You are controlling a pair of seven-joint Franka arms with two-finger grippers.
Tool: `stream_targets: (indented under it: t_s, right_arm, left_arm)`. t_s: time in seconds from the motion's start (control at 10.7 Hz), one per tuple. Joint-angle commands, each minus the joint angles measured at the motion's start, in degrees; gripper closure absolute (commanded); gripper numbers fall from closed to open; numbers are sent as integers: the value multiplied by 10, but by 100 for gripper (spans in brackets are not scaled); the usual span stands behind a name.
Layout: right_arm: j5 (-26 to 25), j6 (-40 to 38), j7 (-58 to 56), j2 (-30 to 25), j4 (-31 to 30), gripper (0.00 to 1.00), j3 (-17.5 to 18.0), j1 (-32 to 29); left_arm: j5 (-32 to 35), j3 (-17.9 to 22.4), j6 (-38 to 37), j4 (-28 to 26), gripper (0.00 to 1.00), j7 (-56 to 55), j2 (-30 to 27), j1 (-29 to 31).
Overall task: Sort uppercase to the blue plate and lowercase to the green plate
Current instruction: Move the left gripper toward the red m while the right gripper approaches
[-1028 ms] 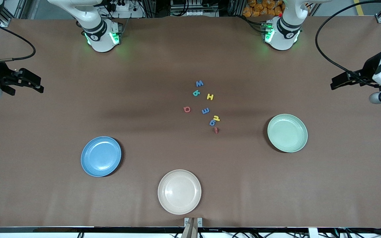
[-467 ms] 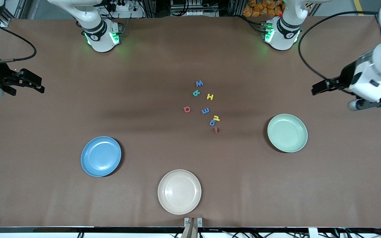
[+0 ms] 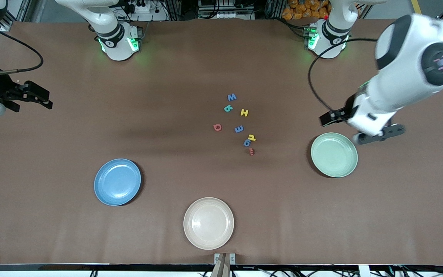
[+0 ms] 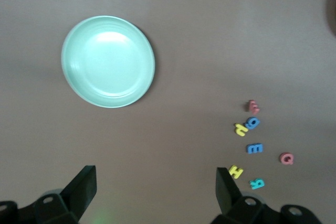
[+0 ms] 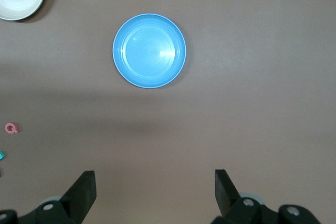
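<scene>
The letters lie in a loose cluster mid-table. Uppercase: yellow H (image 3: 244,112), blue M (image 3: 239,129), teal h-like letter (image 3: 227,108). Lowercase: salmon a, blue w (image 3: 232,97), yellow h (image 3: 251,137), blue a-like letter (image 3: 247,143), red w (image 3: 251,151). The blue plate (image 3: 117,182) and the green plate (image 3: 334,154) hold nothing. My left gripper (image 3: 328,117) hangs open over bare table beside the green plate (image 4: 108,61), nothing between its fingers. My right gripper (image 3: 46,102) waits open over the right arm's end of the table, looking down on the blue plate (image 5: 149,50).
A cream plate (image 3: 208,223) sits near the front edge, between the two coloured plates. The arm bases (image 3: 117,40) stand along the table's back edge. A black cable (image 3: 315,82) loops from the left arm over the table.
The left arm has swung in from its end of the table, bringing its open gripper beside the green plate. The right arm, the letters and the plates have not moved.
</scene>
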Motion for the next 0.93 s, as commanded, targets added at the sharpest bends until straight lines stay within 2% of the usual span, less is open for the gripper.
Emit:
stream_targets:
  t_s: [0.0, 0.47, 0.65, 0.84]
  right_arm:
    - [7, 3, 5, -4, -3, 0, 0, 1]
    - [7, 5, 5, -1, -15, 0, 0, 6]
    - [9, 5, 6, 6, -20, 0, 3, 9]
    - [9, 6, 6, 21, -22, 0, 21, 13]
  left_arm:
    - [-3, -10, 62, -13, 0, -51, 38, -31]
    - [3, -10, 181, -18, 0, -99, 126, -93]
    - [47, -10, 216, -15, 0, -164, 160, -127]
    - [52, -10, 244, -11, 0, -184, 189, -145]
